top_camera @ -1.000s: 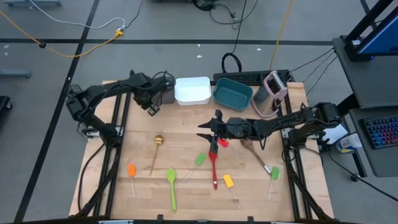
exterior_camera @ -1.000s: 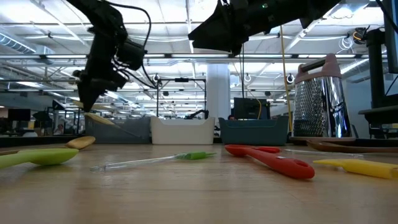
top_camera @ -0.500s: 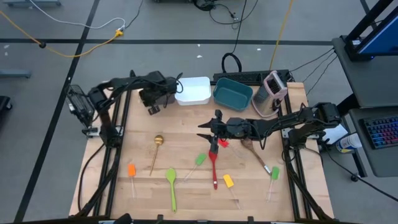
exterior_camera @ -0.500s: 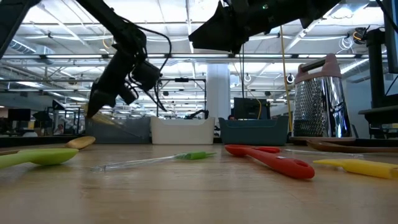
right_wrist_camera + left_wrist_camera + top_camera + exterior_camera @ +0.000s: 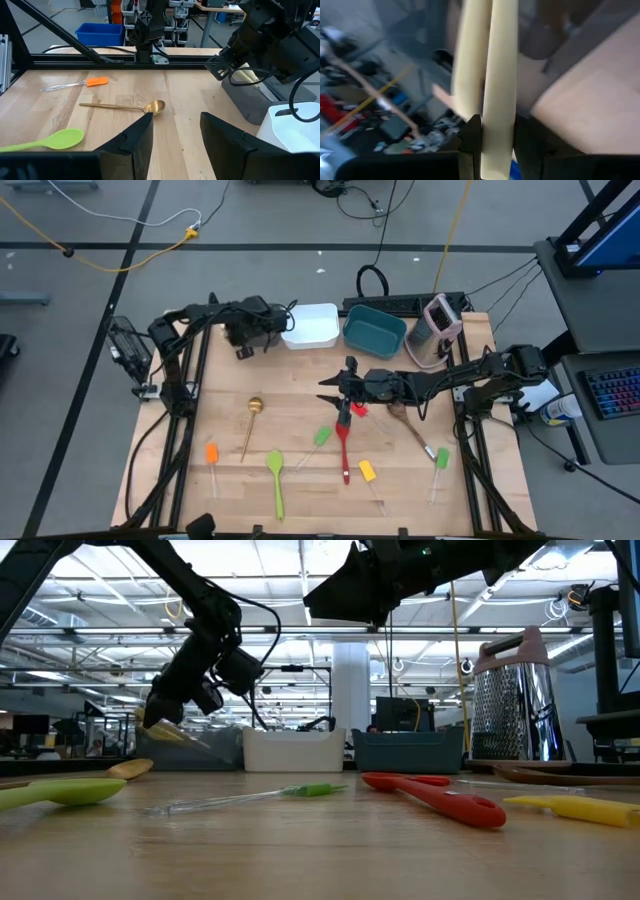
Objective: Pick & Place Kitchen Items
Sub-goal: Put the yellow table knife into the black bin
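The wooden surface (image 5: 300, 415) carries a row of tubs at its far edge: a dark one mostly hidden under the left arm, a white tub (image 5: 309, 326) and a teal tub (image 5: 374, 329), with a pink-and-grey appliance (image 5: 439, 318) beside them. Loose utensils lie across the near half: a red spoon (image 5: 344, 442), a green spoon (image 5: 275, 480), a gold spoon (image 5: 251, 423), a wooden spoon (image 5: 405, 420), and small spatulas with an orange head (image 5: 212, 453), a yellow head (image 5: 367, 471) and green heads (image 5: 322, 437).

The step in hand looks like a drop-off. The left hand (image 5: 165, 720) hangs over the far left of the tub row, just beside the white tub, pinching a cream-coloured, tong-like utensil between its fingers; the utensil points down and away toward the dark tub. The right hand (image 5: 335, 392) hovers mid-surface above the head of the red spoon, its fingers (image 5: 132, 140) spread and holding nothing.

Next, the left hand probably needs to let the utensil fall into the tub below it, keeping it clear of the tub's rim. The right hand is holding still for now.
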{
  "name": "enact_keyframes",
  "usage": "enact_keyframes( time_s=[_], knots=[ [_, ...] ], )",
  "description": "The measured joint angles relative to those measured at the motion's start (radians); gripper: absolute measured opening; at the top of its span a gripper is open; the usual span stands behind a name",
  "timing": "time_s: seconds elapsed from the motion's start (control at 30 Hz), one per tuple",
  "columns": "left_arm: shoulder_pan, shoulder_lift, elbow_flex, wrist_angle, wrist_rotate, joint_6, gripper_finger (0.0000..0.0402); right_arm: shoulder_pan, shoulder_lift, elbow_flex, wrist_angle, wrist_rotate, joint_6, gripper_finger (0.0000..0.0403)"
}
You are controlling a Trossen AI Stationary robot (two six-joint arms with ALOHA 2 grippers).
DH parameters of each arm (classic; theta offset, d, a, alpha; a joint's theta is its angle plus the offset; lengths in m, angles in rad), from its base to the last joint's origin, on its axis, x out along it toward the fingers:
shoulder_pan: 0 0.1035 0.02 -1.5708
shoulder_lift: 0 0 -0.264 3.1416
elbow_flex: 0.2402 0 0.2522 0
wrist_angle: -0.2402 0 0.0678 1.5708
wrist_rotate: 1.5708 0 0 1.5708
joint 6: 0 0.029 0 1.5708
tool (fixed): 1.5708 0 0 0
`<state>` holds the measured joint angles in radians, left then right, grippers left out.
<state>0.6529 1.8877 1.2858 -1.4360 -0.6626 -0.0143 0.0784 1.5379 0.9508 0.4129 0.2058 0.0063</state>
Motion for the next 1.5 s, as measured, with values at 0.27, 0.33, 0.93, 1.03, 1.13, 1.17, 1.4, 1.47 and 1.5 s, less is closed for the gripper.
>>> enact_keyframes(
  time_s=[0.27,0.33,0.93,1.03,1.13,1.17,1.4,1.47,1.5],
  knots=[
    [0.001,0.000,0.000,0.067,-0.108,0.138,0.0084,0.000,0.000,0.000,-0.001,0.000,0.000,0.0155],
    [0.001,0.000,0.000,0.098,-0.108,0.191,0.0085,0.000,0.000,0.000,-0.001,0.000,0.000,0.0155],
    [0.041,-0.001,0.000,0.313,-0.261,0.417,0.0086,0.002,0.000,0.000,-0.015,-0.001,0.008,0.0155],
    [0.055,-0.001,0.000,0.338,-0.248,0.448,0.0086,0.002,0.000,0.000,-0.015,-0.001,0.008,0.0155],
    [0.065,-0.001,0.000,0.343,-0.246,0.495,0.0086,0.002,0.000,0.000,-0.015,-0.001,0.008,0.0155],
    [0.068,-0.001,0.000,0.343,-0.246,0.512,0.0086,0.002,0.000,0.000,-0.015,-0.001,0.008,0.0155],
    [0.080,-0.001,0.000,0.346,-0.246,0.599,0.0086,0.002,0.000,0.000,-0.015,-0.001,0.008,0.0155],
    [0.080,-0.002,0.000,0.346,-0.247,0.616,0.0086,0.002,0.000,0.000,-0.015,-0.001,0.008,0.0155],
    [0.080,-0.002,0.000,0.347,-0.247,0.621,0.0086,0.002,0.000,0.000,-0.015,-0.001,0.008,0.0155]
  ],
)
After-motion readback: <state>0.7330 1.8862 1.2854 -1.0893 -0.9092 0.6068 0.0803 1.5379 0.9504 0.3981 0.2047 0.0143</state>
